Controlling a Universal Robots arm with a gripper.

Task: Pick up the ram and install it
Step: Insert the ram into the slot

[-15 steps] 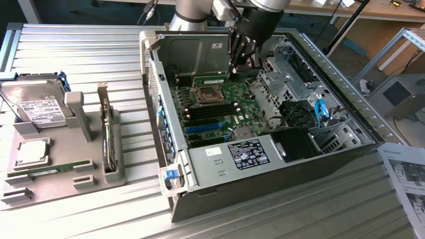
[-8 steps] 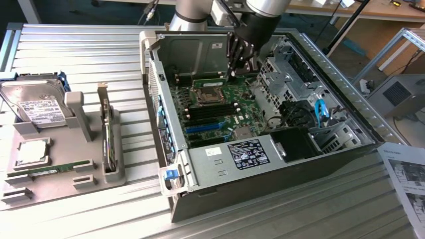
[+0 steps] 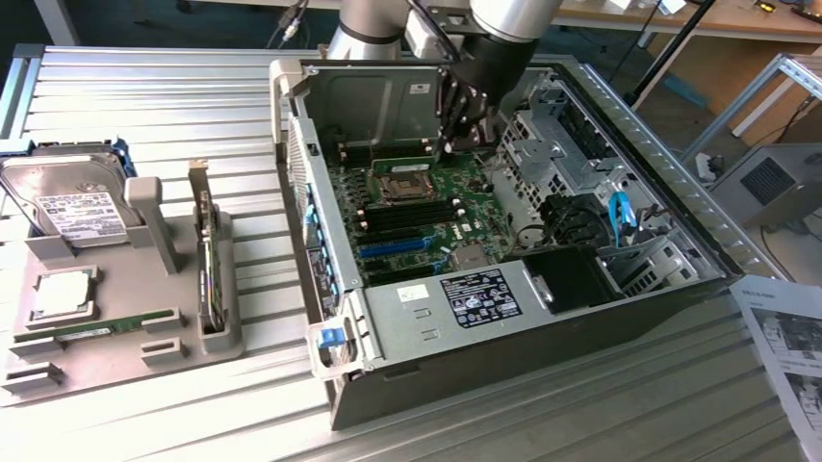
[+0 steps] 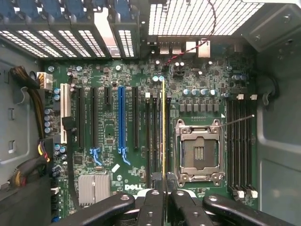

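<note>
My gripper (image 3: 452,135) is lowered into the open computer case (image 3: 642,164), over the motherboard (image 3: 424,217). It is shut on the ram (image 4: 163,122), which the wrist view shows edge-on as a thin yellow-green line between my fingertips (image 4: 155,200). The stick (image 3: 444,115) hangs upright over the black memory slots (image 4: 151,136) beside the open processor socket (image 4: 197,150). Whether its lower edge touches a slot I cannot tell.
A grey tray (image 3: 192,337) at the exterior view's left holds a second green stick (image 3: 96,327), a square silver processor chip (image 3: 62,294), a hard drive (image 3: 71,197) and a card standing on edge (image 3: 206,255). Drive cages and cables (image 3: 578,217) crowd the case beside the board.
</note>
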